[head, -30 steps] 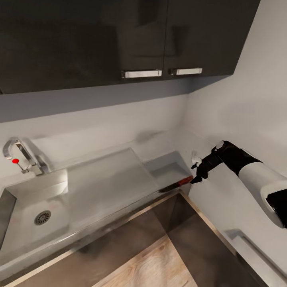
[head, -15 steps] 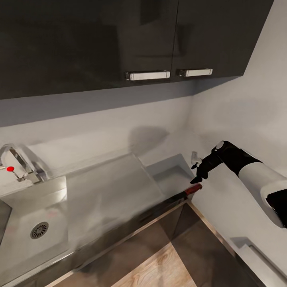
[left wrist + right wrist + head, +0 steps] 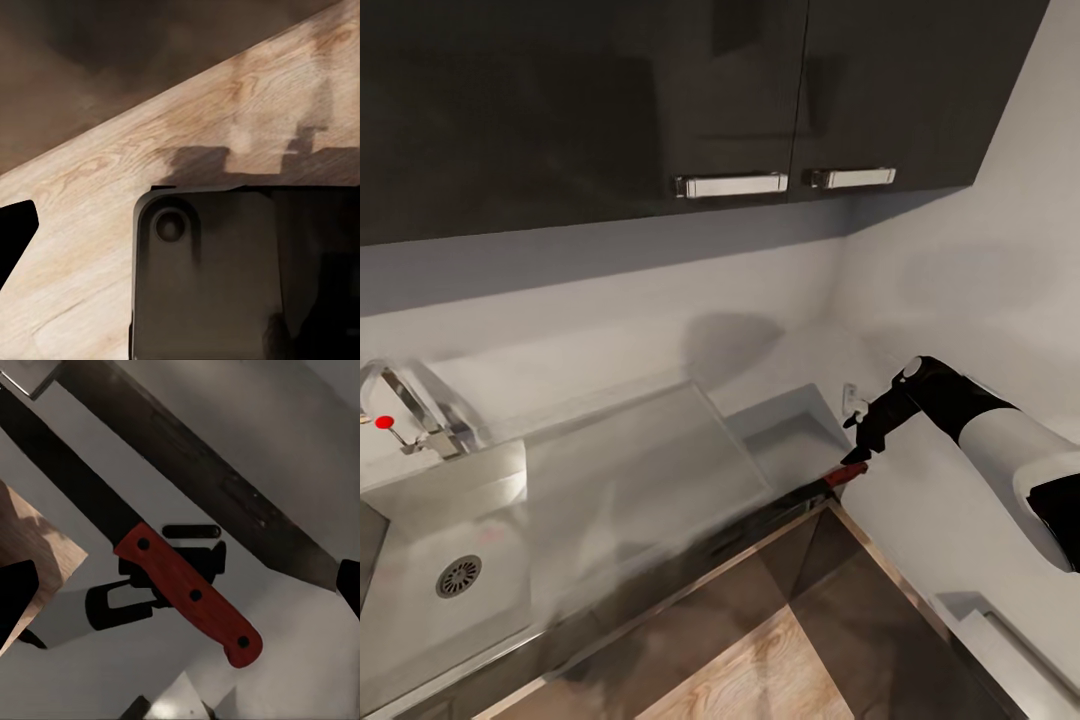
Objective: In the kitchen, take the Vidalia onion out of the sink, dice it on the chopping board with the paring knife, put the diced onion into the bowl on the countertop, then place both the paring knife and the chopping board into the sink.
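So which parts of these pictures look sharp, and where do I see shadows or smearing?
Head view: the sink and its drainboard look hazy and smeared, and soft shadows sit on the wall behind. Right wrist view: the paring knife with its red handle is crisp, and a dark gripper-shaped shadow falls on the grey countertop beneath it. Left wrist view: the wooden floor shows clear grain, with blocky shadows across it.

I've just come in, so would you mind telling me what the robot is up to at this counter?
The robot faces a kitchen corner. Its right gripper hangs just above a red-handled paring knife that lies at the countertop edge beside the sink; its fingers stand apart either side of the handle, not yet closed on it. The basin looks empty around its drain. The left wrist camera looks at wooden floor.
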{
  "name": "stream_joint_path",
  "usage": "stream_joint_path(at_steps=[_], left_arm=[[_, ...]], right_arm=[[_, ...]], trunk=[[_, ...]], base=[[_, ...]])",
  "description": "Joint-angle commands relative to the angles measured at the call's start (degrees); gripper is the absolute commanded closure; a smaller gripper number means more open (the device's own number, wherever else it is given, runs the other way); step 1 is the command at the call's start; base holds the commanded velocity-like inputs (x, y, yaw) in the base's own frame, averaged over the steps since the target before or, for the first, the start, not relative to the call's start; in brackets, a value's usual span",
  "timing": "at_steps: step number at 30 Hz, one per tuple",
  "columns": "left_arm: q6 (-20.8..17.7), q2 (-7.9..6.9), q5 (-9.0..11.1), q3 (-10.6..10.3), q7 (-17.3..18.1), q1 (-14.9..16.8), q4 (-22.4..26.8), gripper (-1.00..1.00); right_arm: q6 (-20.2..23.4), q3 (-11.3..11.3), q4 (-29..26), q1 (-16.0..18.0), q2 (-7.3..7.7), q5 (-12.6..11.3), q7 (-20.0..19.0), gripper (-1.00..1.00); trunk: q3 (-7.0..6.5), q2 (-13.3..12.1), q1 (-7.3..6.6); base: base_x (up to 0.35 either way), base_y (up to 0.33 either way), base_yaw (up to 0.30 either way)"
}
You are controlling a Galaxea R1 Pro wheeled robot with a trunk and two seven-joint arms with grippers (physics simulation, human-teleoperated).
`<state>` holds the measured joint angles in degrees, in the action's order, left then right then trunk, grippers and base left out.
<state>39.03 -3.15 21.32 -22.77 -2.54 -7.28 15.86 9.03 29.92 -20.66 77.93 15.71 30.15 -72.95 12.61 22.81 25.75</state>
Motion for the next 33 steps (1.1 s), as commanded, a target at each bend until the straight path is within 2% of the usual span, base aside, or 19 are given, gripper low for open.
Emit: stream_joint_path(at_steps=[1, 11, 33], left_arm=[[0.1, -0.06, 0.4, -0.5, -0.3, 0.0, 0.1, -1.00], [0.1, -0.06, 0.4, -0.4, -0.3, 0.0, 0.1, -1.00], [0.1, -0.09, 0.4, -0.5, -0.3, 0.0, 0.1, -1.00]], right_arm=[[0.0, 0.0, 0.0, 0.0, 0.02, 0.1, -0.2, -1.00], [-2.1, 0.0, 2.2, 0.0, 0.00, 0.2, -0.3, -1.00], [-2.3, 0.0, 2.3, 0.0, 0.02, 0.2, -0.3, -1.00]], trunk=[[0.14, 0.1, 0.03], [0.66, 0.1, 0.03], [1.96, 0.1, 0.03]], base=[[0.000, 0.000, 0.000], [0.000, 0.000, 0.000], [0.026, -0.033, 0.000]])
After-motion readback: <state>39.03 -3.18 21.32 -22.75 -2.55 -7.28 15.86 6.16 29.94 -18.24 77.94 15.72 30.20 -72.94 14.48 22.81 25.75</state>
